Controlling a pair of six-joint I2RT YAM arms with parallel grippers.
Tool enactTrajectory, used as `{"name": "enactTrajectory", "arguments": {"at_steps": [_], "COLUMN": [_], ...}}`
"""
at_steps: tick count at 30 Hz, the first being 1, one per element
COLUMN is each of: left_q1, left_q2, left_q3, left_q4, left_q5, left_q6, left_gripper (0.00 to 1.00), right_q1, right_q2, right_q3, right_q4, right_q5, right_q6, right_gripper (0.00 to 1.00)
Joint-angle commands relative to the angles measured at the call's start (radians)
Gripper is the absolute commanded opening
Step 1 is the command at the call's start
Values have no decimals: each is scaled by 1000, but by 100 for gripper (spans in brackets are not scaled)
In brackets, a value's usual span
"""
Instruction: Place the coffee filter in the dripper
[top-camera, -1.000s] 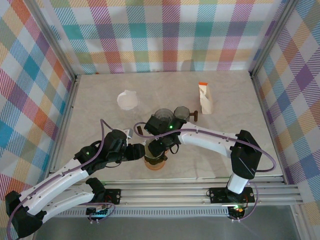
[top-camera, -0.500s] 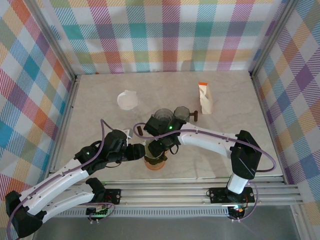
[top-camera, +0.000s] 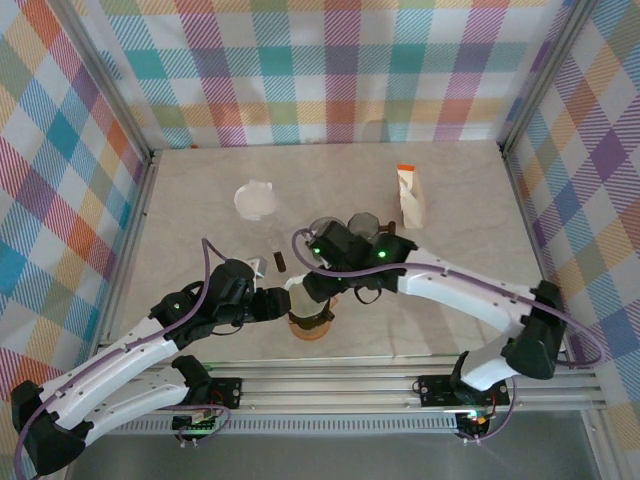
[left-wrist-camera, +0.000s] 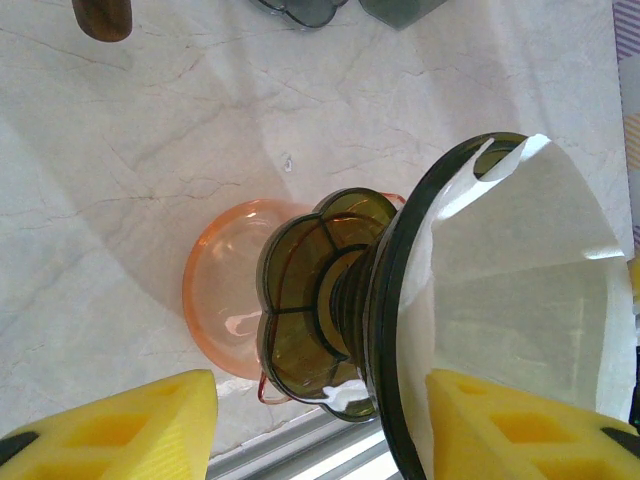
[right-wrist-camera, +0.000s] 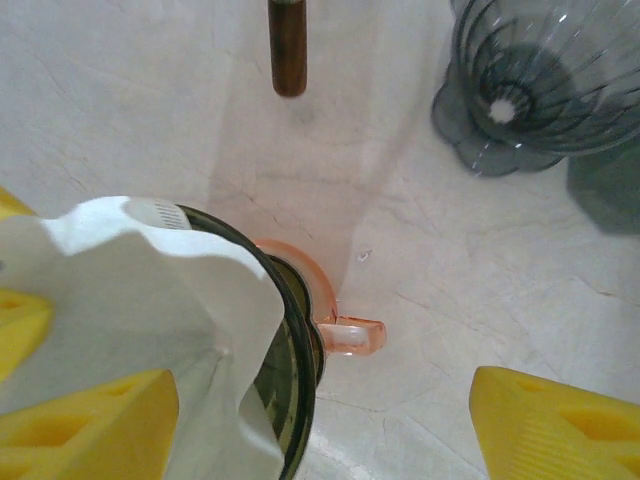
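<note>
The white paper coffee filter (left-wrist-camera: 510, 270) sits inside the dark olive glass dripper (left-wrist-camera: 310, 290), which rests on an orange mug (left-wrist-camera: 220, 300). My left gripper (left-wrist-camera: 320, 400) is open, its yellow fingers either side of the dripper's base and rim. In the right wrist view the filter (right-wrist-camera: 130, 290) fills the dripper (right-wrist-camera: 290, 390) at the lower left. My right gripper (right-wrist-camera: 320, 420) is open just above and beside the rim, holding nothing. From above, both grippers (top-camera: 285, 300) (top-camera: 318, 288) meet over the mug (top-camera: 310, 328).
A spare white filter (top-camera: 254, 200) lies at the back left. A grey dripper (right-wrist-camera: 520, 85), a brown wooden handle (right-wrist-camera: 288, 45) and a grey cup (top-camera: 362, 225) stand just behind the mug. A paper bag (top-camera: 409, 197) stands at the back right.
My right arm has swung its elbow out to the right and its gripper has drawn back from the dripper top. The left arm has stayed put.
</note>
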Motion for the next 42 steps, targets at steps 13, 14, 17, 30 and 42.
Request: {"name": "enactTrajectory", "arguments": {"at_steps": [13, 14, 17, 30, 42], "left_q1": [-7, -9, -9, -8, -8], "left_q2": [-10, -12, -20, -78, -286], "left_q3": [37, 40, 53, 149, 164], "left_q4": [-4, -5, -4, -35, -160], "left_q5": [3, 3, 3, -30, -259], "left_q6": [-6, -8, -11, -12, -5], "left_gripper": [68, 69, 71, 88, 100], "right_q1": [7, 7, 8, 7, 65], "right_q2": [-263, -272, -295, -388, -503], "right_q3": [-203, -210, -231, -314, -685], "right_q4": [37, 39, 41, 37, 393], "right_q5": [72, 74, 80, 105, -81], "right_q6": [78, 82, 90, 113, 89], "right_gripper": [77, 77, 77, 78, 72]}}
